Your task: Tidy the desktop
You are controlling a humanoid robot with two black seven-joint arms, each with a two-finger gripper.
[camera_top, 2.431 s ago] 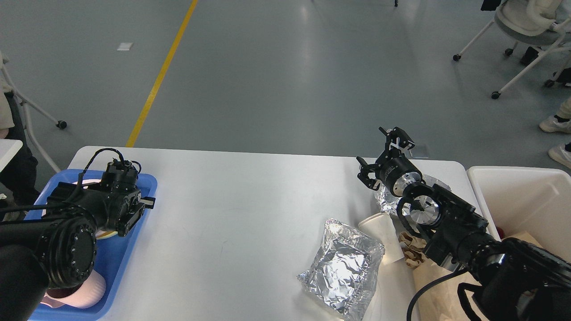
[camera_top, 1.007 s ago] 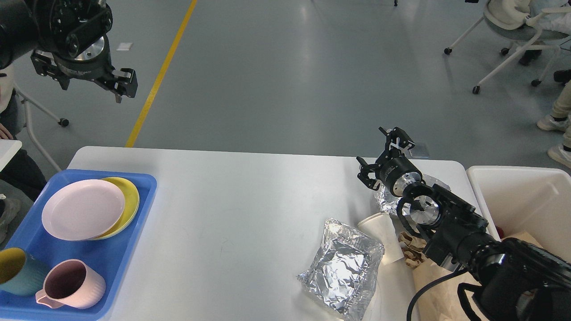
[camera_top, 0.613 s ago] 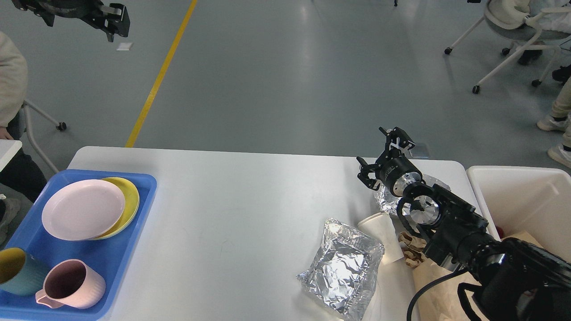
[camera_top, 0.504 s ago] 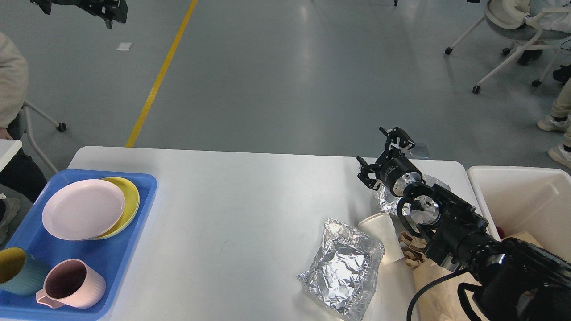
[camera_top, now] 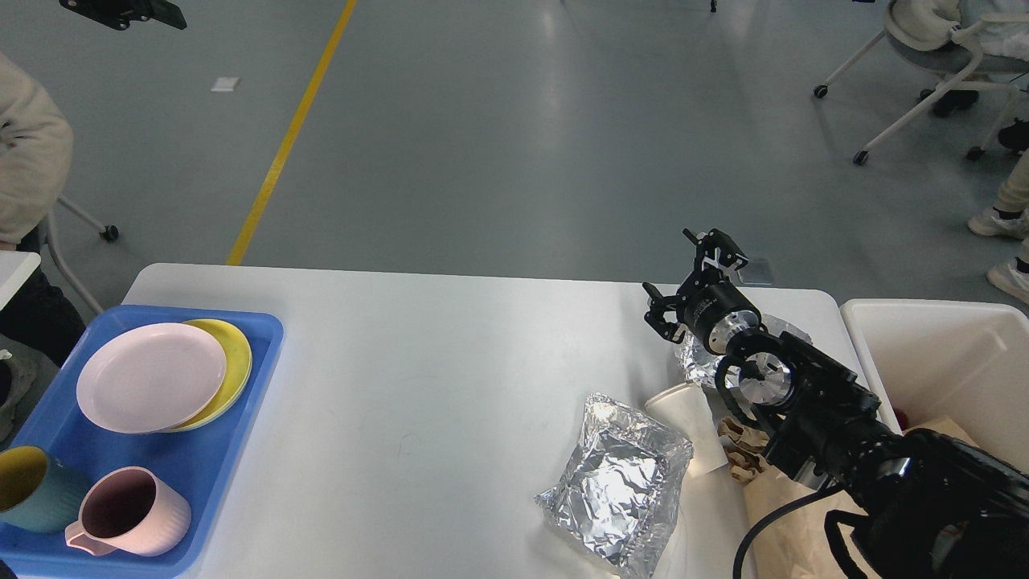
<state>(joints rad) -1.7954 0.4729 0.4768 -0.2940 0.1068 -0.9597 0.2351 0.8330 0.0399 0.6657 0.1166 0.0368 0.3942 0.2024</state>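
The white desktop (camera_top: pixel 418 378) carries a blue tray (camera_top: pixel 241 418) at its left end and litter at its right end. The litter is a crumpled foil bag (camera_top: pixel 615 482), a tipped white paper cup (camera_top: pixel 693 425), a foil wad (camera_top: pixel 701 360) and brown paper (camera_top: pixel 784 515). My right gripper (camera_top: pixel 684 277) hangs open and empty over the desktop's far right, just beyond the foil wad. Only a dark sliver of my left gripper (camera_top: pixel 122 11) shows at the top-left edge, high over the floor. Its fingers cannot be made out.
The tray holds a pink plate (camera_top: pixel 149 376) stacked on a yellow plate (camera_top: pixel 229 366), a pink mug (camera_top: pixel 133 513) and a teal mug (camera_top: pixel 32 486). A white bin (camera_top: pixel 924 330) stands off the right end. A person (camera_top: pixel 24 153) sits at far left; wheeled chairs stand at far right.
My left arm has lifted off the tray, risen up and left, and almost left the view, uncovering the plates and mugs. The right arm has not moved.
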